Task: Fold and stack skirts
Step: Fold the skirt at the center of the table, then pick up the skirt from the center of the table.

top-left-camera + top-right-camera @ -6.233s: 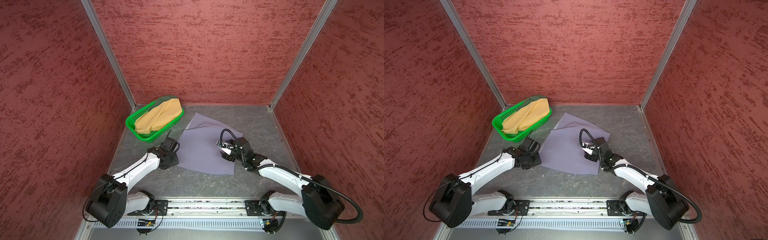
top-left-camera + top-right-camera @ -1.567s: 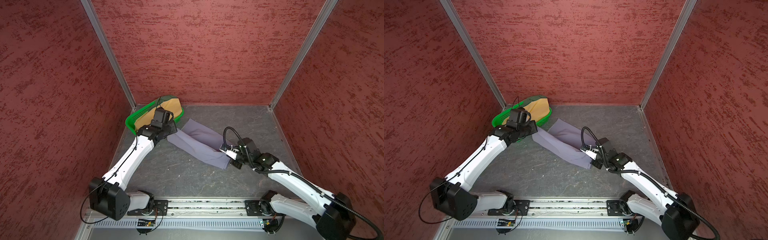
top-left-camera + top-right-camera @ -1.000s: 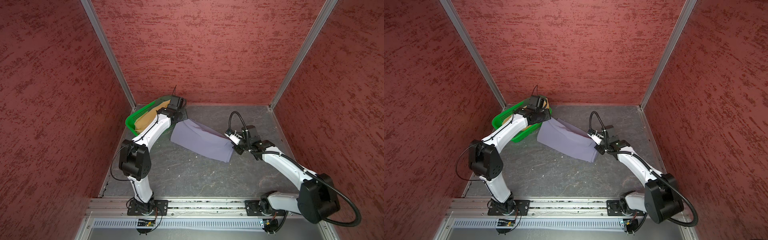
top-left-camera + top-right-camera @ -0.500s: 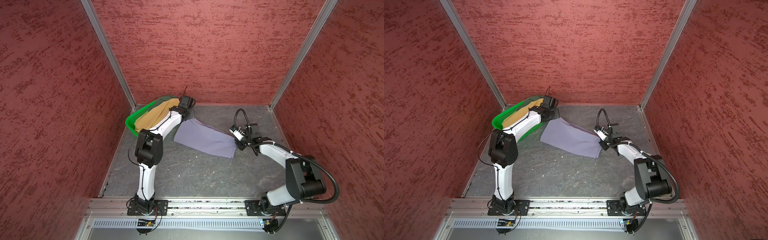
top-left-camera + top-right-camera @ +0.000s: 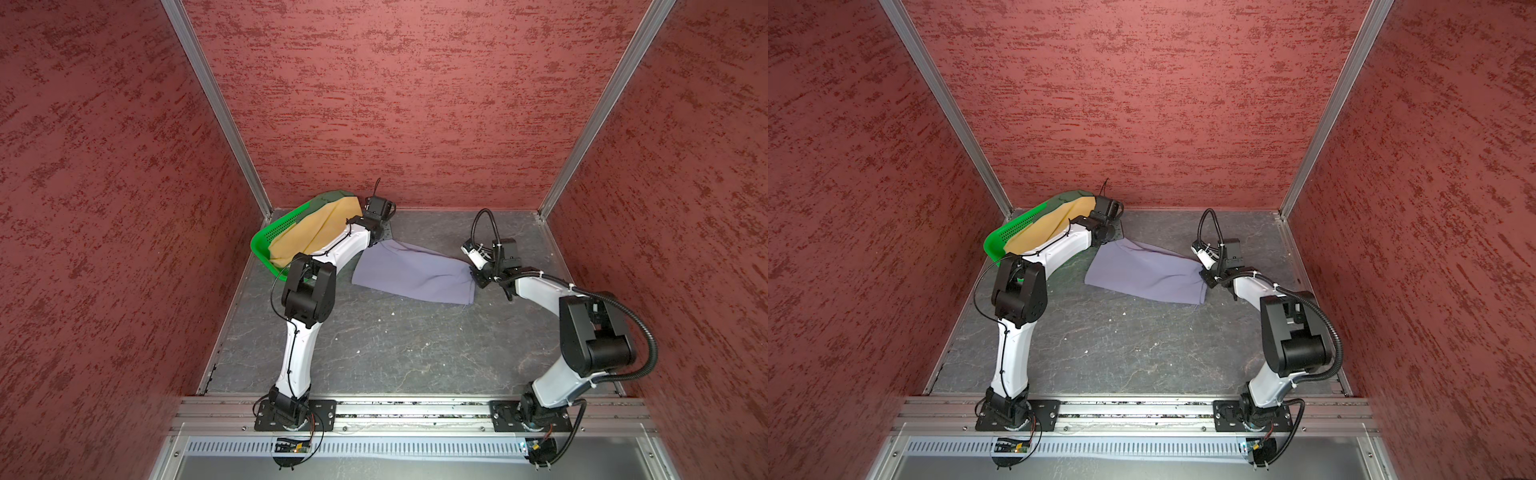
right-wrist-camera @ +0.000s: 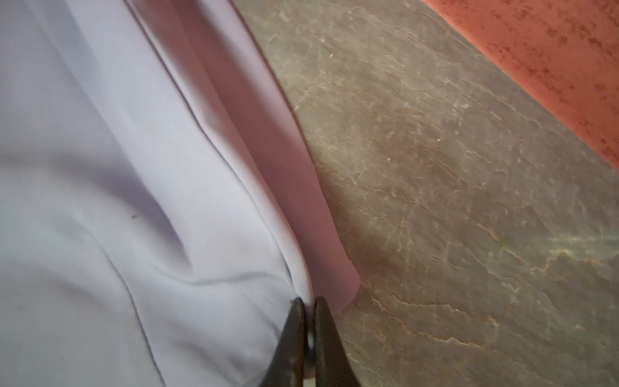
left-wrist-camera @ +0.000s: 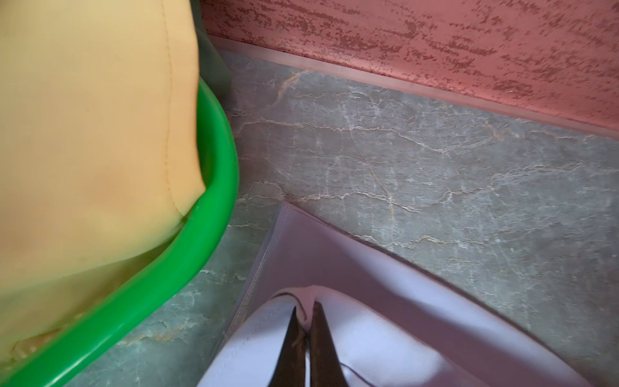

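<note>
Pinches lavender-grey soft cloth skirt (image 5: 411, 274) by 10 o'clock corner in left pincer (image 7: 305, 306), by 3 o'clock end in right pincer (image 6: 308, 300), both nearly closed on fabric. Stretches it across grey worktop (image 5: 395, 340), seemingly for folding.

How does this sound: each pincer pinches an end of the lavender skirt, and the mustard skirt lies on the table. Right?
Wrong on the mustard skirt: it lies in the green basket, as both top views show. The left pincer and right pincer each do pinch an end of the lavender skirt.
</note>
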